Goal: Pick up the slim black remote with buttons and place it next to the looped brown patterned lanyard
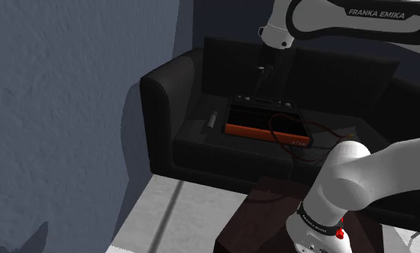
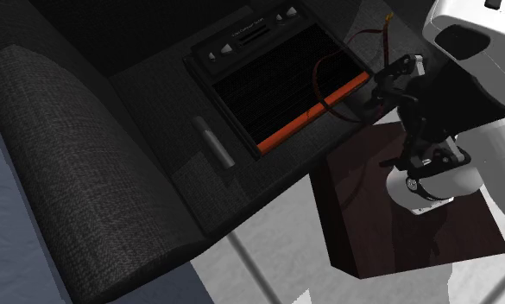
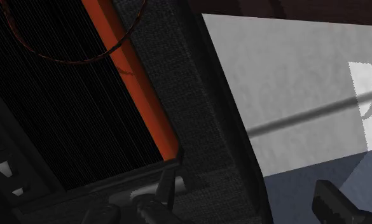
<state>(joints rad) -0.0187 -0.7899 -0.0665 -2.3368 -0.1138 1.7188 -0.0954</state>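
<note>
Your gripper [image 3: 245, 207] is hanging open above the sofa [image 2: 69, 129], while the grey remote [image 2: 215, 142] is lying on the seat beside the lanyard-draped [image 2: 317, 79] console [image 2: 276, 78].

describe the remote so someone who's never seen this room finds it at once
Start at the black fabric sofa; on its seat lies a flat black ribbed console with an orange strip. Beside the console, on the shoulder view's left, lies the slim dark grey remote. It is a narrow bar bare on the cushion, unlike the wide console and the thin brown looped lanyard draped over it.
</note>
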